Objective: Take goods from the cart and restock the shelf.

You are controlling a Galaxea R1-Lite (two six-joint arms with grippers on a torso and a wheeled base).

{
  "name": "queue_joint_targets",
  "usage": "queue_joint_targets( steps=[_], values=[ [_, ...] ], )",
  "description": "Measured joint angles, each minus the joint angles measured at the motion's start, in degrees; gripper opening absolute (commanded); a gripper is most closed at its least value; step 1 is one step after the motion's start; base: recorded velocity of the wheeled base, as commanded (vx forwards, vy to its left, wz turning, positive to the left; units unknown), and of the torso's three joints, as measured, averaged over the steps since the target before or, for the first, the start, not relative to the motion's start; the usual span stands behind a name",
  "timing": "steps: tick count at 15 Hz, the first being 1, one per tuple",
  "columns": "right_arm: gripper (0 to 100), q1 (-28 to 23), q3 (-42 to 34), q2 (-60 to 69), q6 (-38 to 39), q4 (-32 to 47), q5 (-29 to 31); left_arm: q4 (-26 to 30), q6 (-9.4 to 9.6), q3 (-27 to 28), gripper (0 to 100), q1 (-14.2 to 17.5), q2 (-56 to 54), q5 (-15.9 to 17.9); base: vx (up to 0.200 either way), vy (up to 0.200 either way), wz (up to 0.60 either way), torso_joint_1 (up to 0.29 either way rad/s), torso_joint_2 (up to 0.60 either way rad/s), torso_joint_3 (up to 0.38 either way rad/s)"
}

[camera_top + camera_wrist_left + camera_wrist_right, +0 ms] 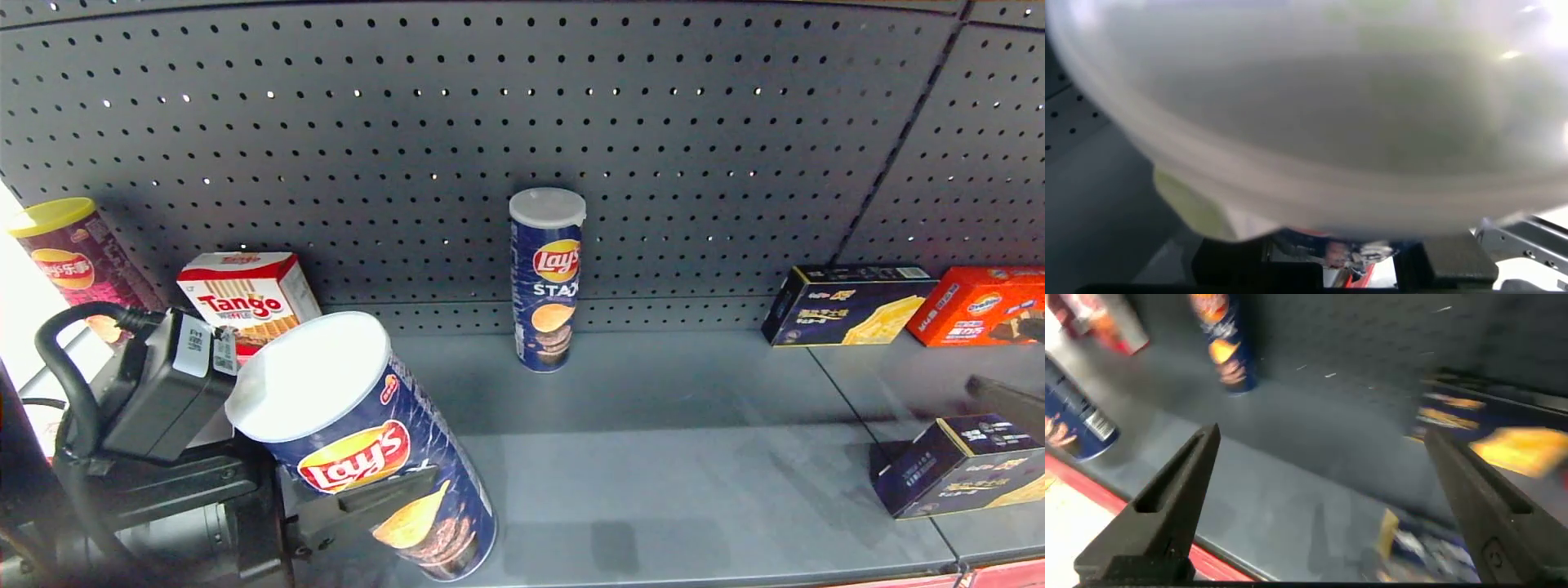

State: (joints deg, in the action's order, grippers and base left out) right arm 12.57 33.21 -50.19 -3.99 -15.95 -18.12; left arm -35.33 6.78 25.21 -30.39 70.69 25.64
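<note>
Two blue chip cans are showing on the grey shelf [653, 457]. The standing can [547, 282] is sitting upright at the back, close to the wall with the little holes, so I am using it as my marker. The held can [359, 441] is sitting in front of the standing can and off to its left, near the front edge of the shelf. It is leaning, with its white lid tipping away from the standing can. I think that is because the left claw [371, 490] is gripping it from the side, low on its body, and holding it at a slant. One dark finger is pressing on the front of the can and the other is hiding behind it, so this claw is squeezing tight on the can. I cannot tell if the can's bottom is touching the shelf. I am guessing it is going near the standing can, so the same goods are sitting together. The right claw [1321, 437] is hanging to the right of the standing can, with its two fingers spreading wide, holding nothing and touching nothing. A wafer box [249, 298] is resting to the left of the standing can, and a dark box [849, 306] and an orange box [980, 306] are lying to its right.
</note>
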Motion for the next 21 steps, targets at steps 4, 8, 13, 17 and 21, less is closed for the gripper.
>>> queue_joint_targets(
  steps=[4,8,13,17,21],
  values=[
    [100,1.6,3.2,-13.8,-0.7,-13.7,-8.1,0.0,-0.02,-0.4,0,0.0,-0.2,0.0,0.0,0.0,0.0,0.0,0.0,0.0],
    [100,4.2,12.1,-25.6,-1.3,-17.3,-21.3,0.0,0.0,-1.1,0,0.0,-0.7,0.0,0.0,0.0,0.0,0.0,0.0,0.0],
    [100,7.0,16.8,-34.1,-3.9,-17.9,-26.5,0.0,-0.09,-0.8,0,0.0,-0.9,0.2,0.0,0.0,0.0,0.0,0.0,0.0],
    [100,7.4,23.9,-41.9,-7.3,-18.7,-32.9,0.0,-0.21,-0.7,0,0.0,-0.9,0.3,0.0,0.0,0.0,0.0,0.0,0.0],
    [100,8.5,29.8,-48.4,-7.5,-19.7,-33.5,-0.1,-1.66,-0.5,0,-0.1,-0.9,1.4,0.0,0.0,0.0,0.0,0.0,0.0]
  ],
)
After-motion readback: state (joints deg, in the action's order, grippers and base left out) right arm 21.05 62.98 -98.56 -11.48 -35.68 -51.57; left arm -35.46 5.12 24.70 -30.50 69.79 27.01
